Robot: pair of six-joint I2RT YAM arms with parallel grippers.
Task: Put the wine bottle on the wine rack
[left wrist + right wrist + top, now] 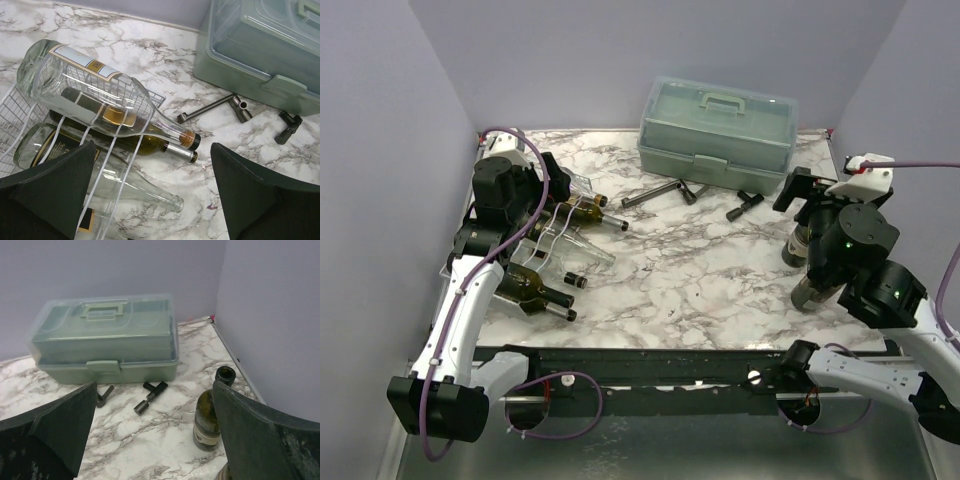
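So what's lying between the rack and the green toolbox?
A dark metal T-shaped tool on the table between rack and toolbox; top view shows it.

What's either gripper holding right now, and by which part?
Nothing. Left gripper open over the wine rack; right gripper open near the upright wine bottle, not gripping it.

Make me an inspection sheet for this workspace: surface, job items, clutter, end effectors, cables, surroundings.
Surface: marbled table, no spills seen.
Job's things: white wire wine rack at left, several bottles lying on it, clear bottle uppermost; green bottle upright at right, uncorked.
Clutter: pale green toolbox, lid down; metal tools before it.
End effectors: left end effector open over the rack; right end effector open, facing the upright bottle.
Cables: purple cables loop off both arms.
Surroundings: lavender walls; nothing else seen.
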